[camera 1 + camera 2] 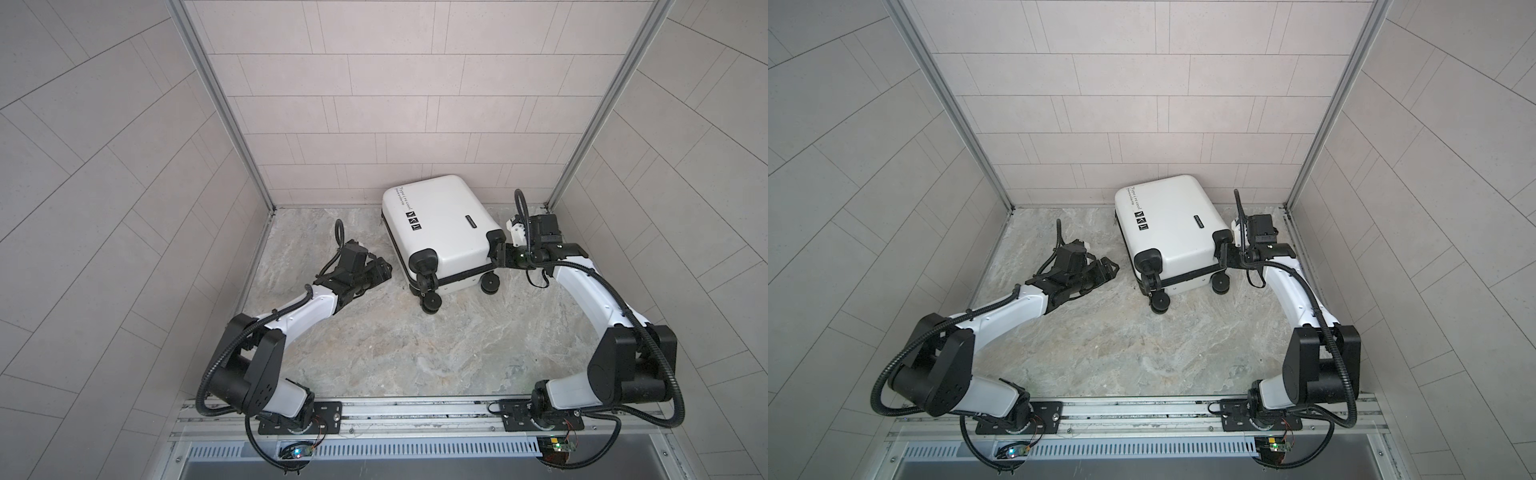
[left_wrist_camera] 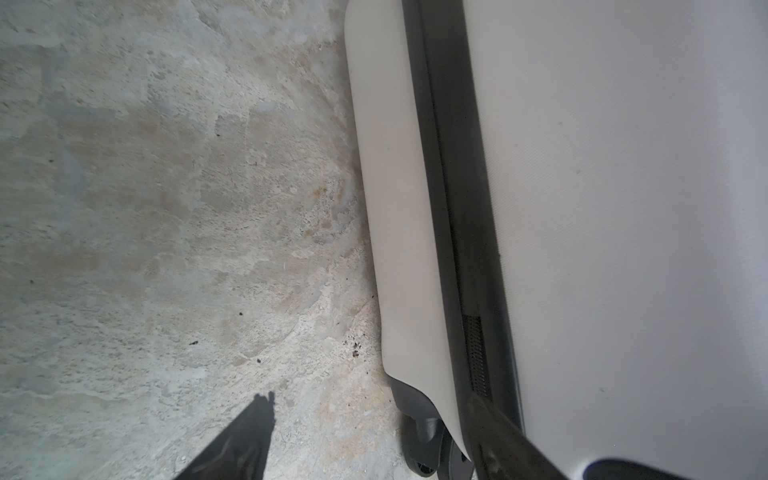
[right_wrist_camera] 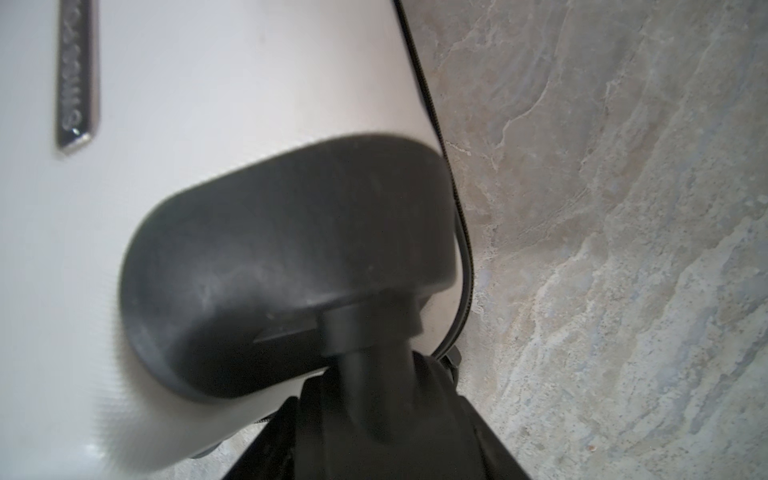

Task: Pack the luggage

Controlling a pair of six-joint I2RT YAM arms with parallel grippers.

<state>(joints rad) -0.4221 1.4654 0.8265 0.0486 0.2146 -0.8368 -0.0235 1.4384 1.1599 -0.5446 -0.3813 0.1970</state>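
The luggage (image 1: 440, 216) (image 1: 1171, 216) is a white hard-shell suitcase lying shut at the back of the table, with its black wheels toward the front. My left gripper (image 1: 387, 271) (image 1: 1112, 269) is low on the table just left of it and open. In the left wrist view one of its fingers (image 2: 494, 432) lies over the black zipper band (image 2: 453, 208), and nothing sits between the two. My right gripper (image 1: 497, 255) (image 1: 1224, 254) is at the suitcase's right front corner. There it is shut on a black wheel (image 3: 374, 415) below the wheel housing (image 3: 291, 257).
The marble-patterned table (image 1: 374, 353) is boxed in by tiled walls on three sides, with aluminium posts (image 1: 224, 108) at the back corners. The suitcase's far end nearly reaches the back wall. A metal rail (image 1: 395, 411) carrying both arm bases runs along the front edge.
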